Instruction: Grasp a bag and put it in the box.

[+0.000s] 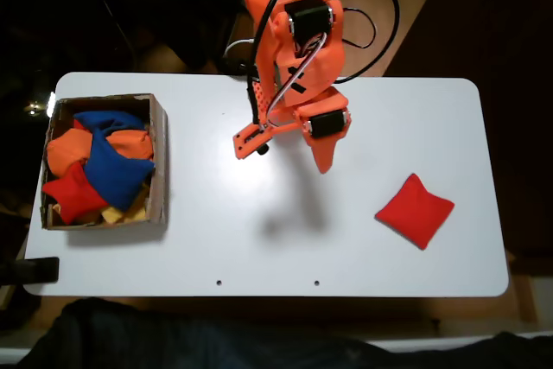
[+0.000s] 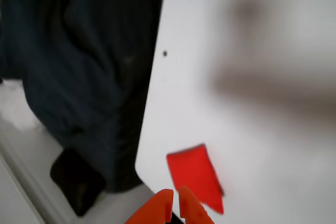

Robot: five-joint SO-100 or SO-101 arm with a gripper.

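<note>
A: Red fabric, plump, pointed corners: the bag [image 1: 415, 210], flat on the white counter [image 1: 259, 248] at right in the fixed view, well apart from everything else.

B: Noted. Also seen in the wrist view [image 2: 194, 176], blurred, near the counter's rounded corner, just above the orange fingers [image 2: 175, 204].

A: State of the fingers?

B: Tips nearly together in the wrist view, only a thin dark gap between, nothing held. Closed, empty.

A: Arm position?

B: Orange arm [image 1: 298, 58] based at the far edge, centre, folded over the counter; fingers [image 1: 321, 158] pointing down, raised above the surface, left of and farther back than the bag. Shadow on the counter below.

A: Box?

B: Brown cardboard box [image 1: 158, 162], low walls, at the far-left end of the counter in the fixed view. Holding several beanbags in a heap: blue beanbags [image 1: 112, 170], orange beanbags [image 1: 69, 151], one red beanbag [image 1: 73, 194] at the near-left corner, a scrap of yellow beneath.

A: Elsewhere?

B: Two small dark holes in the counter near the front edge. Dark cloth [image 2: 79, 77] past the counter edge in the wrist view.
</note>
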